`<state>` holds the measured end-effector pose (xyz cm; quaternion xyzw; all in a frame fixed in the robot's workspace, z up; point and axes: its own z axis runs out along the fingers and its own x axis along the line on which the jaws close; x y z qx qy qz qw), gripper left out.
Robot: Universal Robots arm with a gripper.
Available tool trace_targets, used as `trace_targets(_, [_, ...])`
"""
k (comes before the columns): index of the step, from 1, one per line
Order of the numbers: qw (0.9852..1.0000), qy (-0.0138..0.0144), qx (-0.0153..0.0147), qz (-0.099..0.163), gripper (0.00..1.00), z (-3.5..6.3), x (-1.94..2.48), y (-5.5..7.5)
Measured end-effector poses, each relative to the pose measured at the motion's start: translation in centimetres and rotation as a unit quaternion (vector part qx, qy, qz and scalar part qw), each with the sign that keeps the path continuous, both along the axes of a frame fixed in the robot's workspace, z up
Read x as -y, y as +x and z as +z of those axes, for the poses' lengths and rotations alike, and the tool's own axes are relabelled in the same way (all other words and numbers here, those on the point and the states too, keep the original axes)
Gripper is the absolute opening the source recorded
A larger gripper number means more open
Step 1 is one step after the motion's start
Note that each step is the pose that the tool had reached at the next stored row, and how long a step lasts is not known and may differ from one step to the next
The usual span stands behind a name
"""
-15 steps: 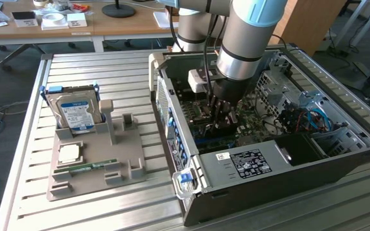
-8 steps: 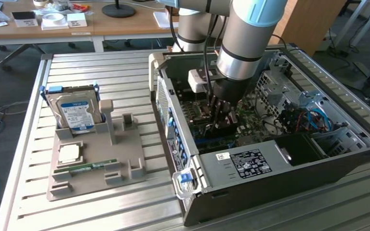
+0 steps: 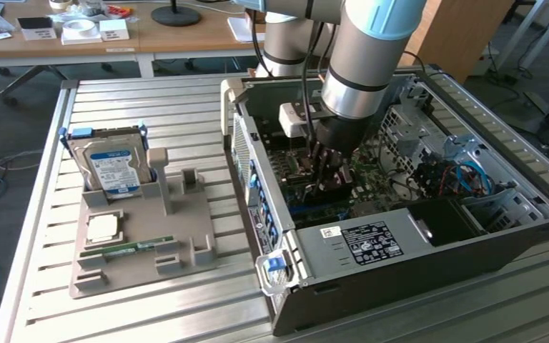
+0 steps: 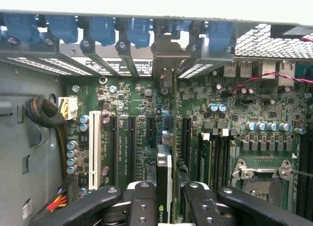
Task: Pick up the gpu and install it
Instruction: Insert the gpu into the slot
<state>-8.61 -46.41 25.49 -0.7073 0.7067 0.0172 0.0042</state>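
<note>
Exterior view: gripper (image 3: 327, 171) reaches down into the open computer case (image 3: 503, 243) at three o'clock of the parts tray (image 3: 141, 268) on the counter (image 3: 112, 314); wrist view: gripper (image 4: 166, 196) clamped on the gpu (image 4: 165, 172), held edge-on above the motherboard (image 4: 234, 113) slots, bracket toward twelve o'clock; slight misalignment risks jamming the card's edge beside its slot.

Memory sticks (image 4: 208, 155) and white slot (image 4: 95, 147) flank the claw (image 4: 166, 199); blue latches (image 4: 102, 30) wall ahead.
</note>
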Motion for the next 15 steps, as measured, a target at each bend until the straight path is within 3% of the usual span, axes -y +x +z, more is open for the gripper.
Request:
trace_targets(4, [0.9999, 0.0000, 0.0001, -0.016, 0.26, 0.00, 0.00, 0.00])
trace_targets(15, [0.9999, -0.0001, 0.0000, -0.016, 0.26, -0.10, 0.01, -0.12])
